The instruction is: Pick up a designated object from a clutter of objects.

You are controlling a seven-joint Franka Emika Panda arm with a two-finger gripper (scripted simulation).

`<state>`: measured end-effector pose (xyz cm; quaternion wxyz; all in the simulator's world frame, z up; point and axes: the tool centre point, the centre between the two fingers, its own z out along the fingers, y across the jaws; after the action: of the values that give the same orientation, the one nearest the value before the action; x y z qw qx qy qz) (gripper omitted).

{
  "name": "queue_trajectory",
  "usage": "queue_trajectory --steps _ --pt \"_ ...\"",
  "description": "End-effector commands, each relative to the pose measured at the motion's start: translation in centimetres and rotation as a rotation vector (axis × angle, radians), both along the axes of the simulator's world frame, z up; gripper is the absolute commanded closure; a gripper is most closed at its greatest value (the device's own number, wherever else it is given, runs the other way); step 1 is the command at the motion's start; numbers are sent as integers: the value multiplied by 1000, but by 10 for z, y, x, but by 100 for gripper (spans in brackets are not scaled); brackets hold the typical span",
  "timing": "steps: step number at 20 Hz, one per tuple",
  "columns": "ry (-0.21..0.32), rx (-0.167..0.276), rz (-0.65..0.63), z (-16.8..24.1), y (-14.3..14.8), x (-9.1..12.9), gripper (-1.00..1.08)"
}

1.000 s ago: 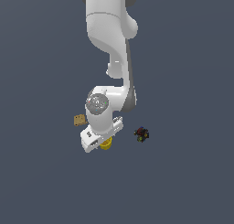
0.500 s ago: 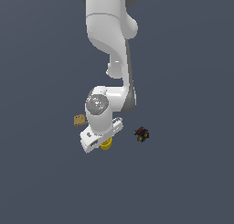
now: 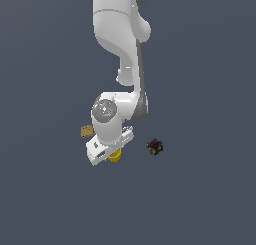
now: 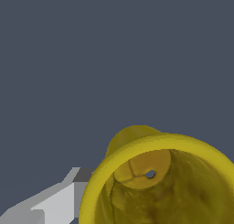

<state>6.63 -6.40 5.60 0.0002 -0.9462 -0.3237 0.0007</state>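
The yellow cup (image 3: pixel 115 156) sits just below centre in the exterior view, partly hidden under the gripper (image 3: pixel 111 150). The wrist view shows its hollow mouth close up beside one grey finger (image 4: pixel 50 202); whether the fingers grip it cannot be told. A tan block (image 3: pixel 87 131) lies left, a dark lumpy object (image 3: pixel 154 147) right.

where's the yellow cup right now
In the exterior view the yellow cup sits just under the wrist, between the tan block on the view's left and the dark lumpy object on its right.
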Motion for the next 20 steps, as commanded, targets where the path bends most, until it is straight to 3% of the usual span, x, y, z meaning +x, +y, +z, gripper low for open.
queue_trajectory --steps 1,9,20 --pt "-2 0 -1 9 -4 -3 108" --pt "-2 0 -1 56 -28 -23 108" --pt "-2 1 0 164 -80 -67 108"
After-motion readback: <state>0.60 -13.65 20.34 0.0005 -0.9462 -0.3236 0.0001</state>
